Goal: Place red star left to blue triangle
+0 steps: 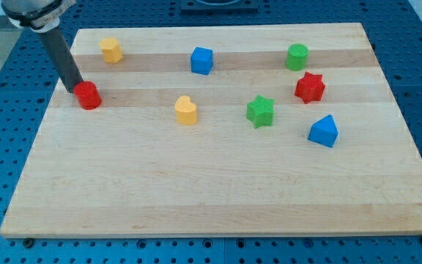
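Observation:
The red star (pixel 310 87) lies at the view's right, just above and a little left of the blue triangle (pixel 324 131). A small gap separates them. My tip (pixel 77 89) is far off at the view's left, touching the top left side of a red cylinder (pixel 89 96). The rod rises from there toward the view's top left corner.
On the wooden board (pixel 196 191) also lie a green star (pixel 260 111) left of the red star, a green cylinder (pixel 297 56) above it, a blue cube (pixel 201 60), a yellow heart-shaped block (pixel 186 111) and a yellow block (pixel 110 50).

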### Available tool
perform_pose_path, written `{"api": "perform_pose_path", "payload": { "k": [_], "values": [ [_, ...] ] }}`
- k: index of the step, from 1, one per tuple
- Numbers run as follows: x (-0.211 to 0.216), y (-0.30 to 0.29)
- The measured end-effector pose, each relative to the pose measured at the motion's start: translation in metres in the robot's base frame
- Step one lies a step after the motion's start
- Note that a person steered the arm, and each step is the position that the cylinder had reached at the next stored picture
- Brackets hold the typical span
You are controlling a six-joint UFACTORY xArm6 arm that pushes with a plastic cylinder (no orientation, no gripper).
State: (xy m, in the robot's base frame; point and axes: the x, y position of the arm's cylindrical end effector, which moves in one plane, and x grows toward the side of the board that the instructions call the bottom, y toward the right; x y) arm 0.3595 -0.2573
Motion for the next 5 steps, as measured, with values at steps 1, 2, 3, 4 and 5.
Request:
{"api": "perform_pose_path", "payload": {
  "k": [1,2,3,4,5],
  "values": [
    [-0.006,0.043],
    [-0.011,0.078],
    [0.015,0.179],
    [0.022,0.240],
    [0.022,0.271]
  ]
}}
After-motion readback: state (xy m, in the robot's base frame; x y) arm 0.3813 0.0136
